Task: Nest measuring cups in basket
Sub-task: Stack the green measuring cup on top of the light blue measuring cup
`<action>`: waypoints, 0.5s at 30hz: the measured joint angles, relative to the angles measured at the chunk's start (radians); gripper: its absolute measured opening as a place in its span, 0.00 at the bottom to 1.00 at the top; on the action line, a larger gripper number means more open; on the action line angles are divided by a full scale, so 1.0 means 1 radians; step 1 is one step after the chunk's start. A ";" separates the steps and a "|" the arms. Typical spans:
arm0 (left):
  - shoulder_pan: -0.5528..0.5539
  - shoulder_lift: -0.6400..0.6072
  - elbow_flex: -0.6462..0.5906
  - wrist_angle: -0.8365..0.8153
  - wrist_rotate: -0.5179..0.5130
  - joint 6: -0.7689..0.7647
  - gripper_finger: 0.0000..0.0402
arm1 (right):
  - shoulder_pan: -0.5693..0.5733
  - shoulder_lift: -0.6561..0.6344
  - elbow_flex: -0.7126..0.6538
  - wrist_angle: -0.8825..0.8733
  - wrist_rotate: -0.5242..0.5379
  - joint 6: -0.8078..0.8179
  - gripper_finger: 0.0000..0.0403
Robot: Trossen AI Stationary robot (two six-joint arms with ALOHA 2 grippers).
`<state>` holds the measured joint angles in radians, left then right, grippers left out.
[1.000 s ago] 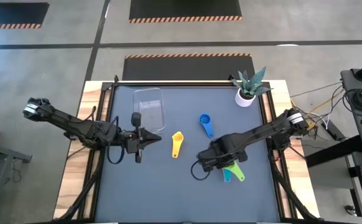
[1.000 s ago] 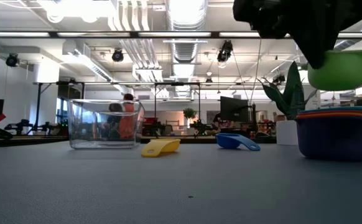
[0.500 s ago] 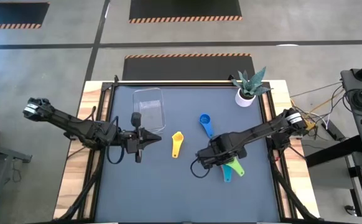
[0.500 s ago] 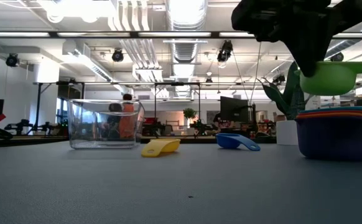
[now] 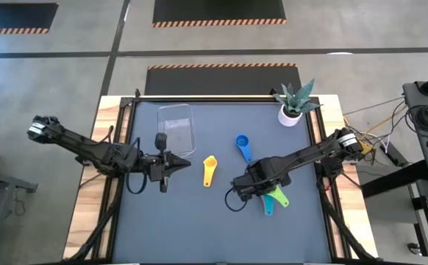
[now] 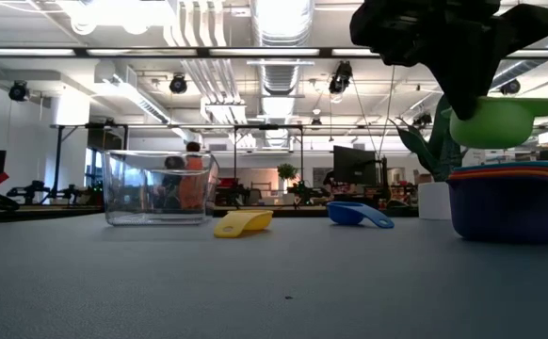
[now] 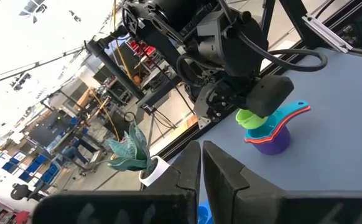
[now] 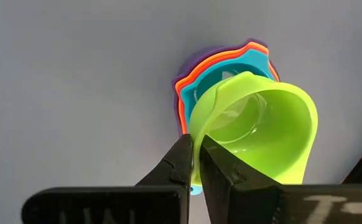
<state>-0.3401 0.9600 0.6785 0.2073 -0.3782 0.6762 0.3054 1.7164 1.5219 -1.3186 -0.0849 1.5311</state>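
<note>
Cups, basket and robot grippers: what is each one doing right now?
Green plastic measuring cup: held above the stack.
Nested purple-orange-teal cup stack: on table.
Yellow cup: loose.
Blue cup: loose.
Clear plastic basket: empty.
Right gripper: shut on green cup.
Left gripper: shut, empty.

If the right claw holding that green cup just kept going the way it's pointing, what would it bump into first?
Most likely the nested stack of cups: the right gripper, shut on the green cup, points down with the stack right beneath. Low view shows the cup hanging just above it.
</note>
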 joint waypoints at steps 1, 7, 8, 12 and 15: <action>0.000 0.000 0.000 0.000 0.000 0.000 0.00 | 0.000 0.000 0.000 0.000 0.000 0.000 0.03; 0.000 0.000 0.000 0.000 0.000 0.000 0.00 | 0.000 0.000 -0.004 0.003 -0.002 -0.023 0.03; 0.000 0.000 0.000 0.000 0.000 0.000 0.00 | 0.002 0.000 -0.005 0.006 -0.008 -0.034 0.03; 0.000 0.000 0.000 0.000 0.000 0.000 0.00 | 0.002 0.000 -0.010 0.017 -0.020 -0.045 0.03; 0.000 0.000 0.000 0.000 0.000 0.000 0.00 | 0.004 0.000 -0.021 0.024 -0.020 -0.039 0.03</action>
<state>-0.3401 0.9596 0.6785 0.2073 -0.3779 0.6762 0.3096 1.7164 1.5008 -1.2942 -0.1047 1.4918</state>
